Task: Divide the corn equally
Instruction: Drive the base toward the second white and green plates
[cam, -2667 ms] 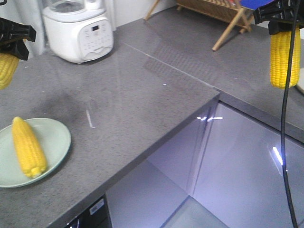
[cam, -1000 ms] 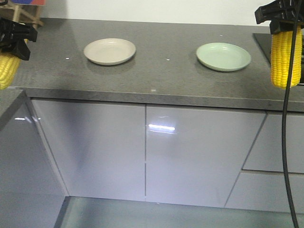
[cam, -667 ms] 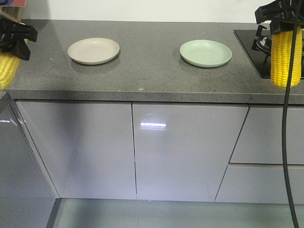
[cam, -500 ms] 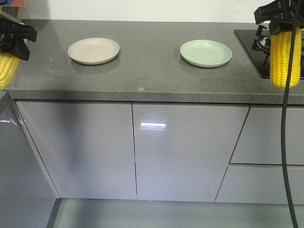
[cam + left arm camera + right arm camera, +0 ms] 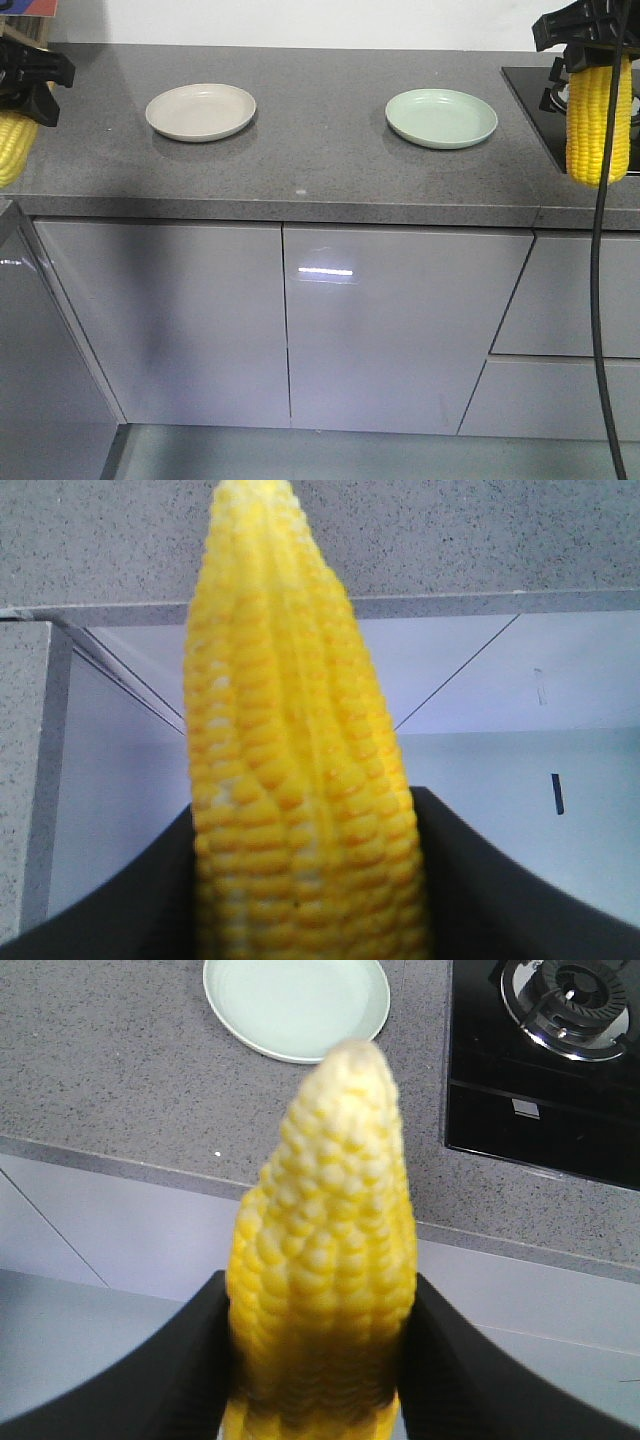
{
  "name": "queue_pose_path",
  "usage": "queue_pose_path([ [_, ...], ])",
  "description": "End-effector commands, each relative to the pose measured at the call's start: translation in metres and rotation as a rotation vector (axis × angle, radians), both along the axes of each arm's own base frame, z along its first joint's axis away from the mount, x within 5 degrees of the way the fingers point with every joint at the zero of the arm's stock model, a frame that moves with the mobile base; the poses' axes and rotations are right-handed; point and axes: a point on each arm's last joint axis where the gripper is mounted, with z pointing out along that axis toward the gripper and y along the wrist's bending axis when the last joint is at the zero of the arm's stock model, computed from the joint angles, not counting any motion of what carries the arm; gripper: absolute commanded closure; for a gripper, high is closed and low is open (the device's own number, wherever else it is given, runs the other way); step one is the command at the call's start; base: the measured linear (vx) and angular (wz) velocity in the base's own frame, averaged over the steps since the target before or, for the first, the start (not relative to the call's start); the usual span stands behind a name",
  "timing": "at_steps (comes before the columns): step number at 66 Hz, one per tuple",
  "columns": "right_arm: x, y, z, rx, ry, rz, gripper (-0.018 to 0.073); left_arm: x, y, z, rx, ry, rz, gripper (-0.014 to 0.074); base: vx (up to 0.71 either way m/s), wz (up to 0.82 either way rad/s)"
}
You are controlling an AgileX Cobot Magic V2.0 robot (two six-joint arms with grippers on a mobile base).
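Note:
I hold one yellow corn cob in each gripper, both hanging tip down in front of the counter. My left gripper (image 5: 25,85) at the far left edge is shut on a corn cob (image 5: 12,148); in the left wrist view that cob (image 5: 295,780) fills the frame between the black fingers (image 5: 120,890). My right gripper (image 5: 590,45) at the top right is shut on the other corn cob (image 5: 598,120), seen close up (image 5: 325,1250) in the right wrist view. A beige plate (image 5: 200,111) and a pale green plate (image 5: 441,117) lie bare on the grey counter (image 5: 320,160).
A black gas hob (image 5: 560,95) lies at the counter's right end, its burner (image 5: 565,990) beside the green plate (image 5: 296,1005). Glossy grey cabinet doors (image 5: 390,320) stand below the counter edge. A black cable (image 5: 597,300) hangs down at the right.
The view swung from a corner counter with a rice cooker and a corn on a green plate to this counter with two bare plates. Both grippers kept their cobs; lately the scene only shifted slightly.

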Motion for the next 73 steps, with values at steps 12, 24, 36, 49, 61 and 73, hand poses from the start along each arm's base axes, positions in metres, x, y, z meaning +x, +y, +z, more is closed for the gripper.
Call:
queue_pose_path([
  [12, -0.0119, -0.0047, 0.0254, -0.001, -0.126, -0.003, 0.0372, -0.0147, -0.0004, 0.0257, -0.014, -0.099, -0.004, 0.0432, 0.06, -0.10],
  [24, -0.0119, -0.0047, 0.0254, -0.001, -0.126, -0.003, 0.0372, -0.0147, -0.0004, 0.0257, -0.014, -0.099, -0.004, 0.0432, 0.08, -0.12],
  [36, -0.0119, -0.0047, 0.0254, -0.001, -0.126, -0.003, 0.0372, -0.0147, -0.0004, 0.0257, -0.014, -0.099, -0.004, 0.0432, 0.09, -0.06],
  [49, -0.0119, -0.0047, 0.0254, -0.001, -0.126, -0.003, 0.0372, -0.0147, -0.0004, 0.0257, -0.014, -0.099, -0.004, 0.0432, 0.11, -0.04],
  [61, -0.0119, -0.0047, 0.0254, -0.001, -0.126, -0.003, 0.0372, -0.0147, -0.0004, 0.0257, -0.014, -0.099, -0.004, 0.0432, 0.14, 0.00],
  [73, -0.0119, -0.0047, 0.0254, -0.001, -0.126, -0.003, 0.0372, -0.0147, -0.0004, 0.0257, -0.014, -0.099, -0.004, 0.0432, 0.16, 0.05],
])
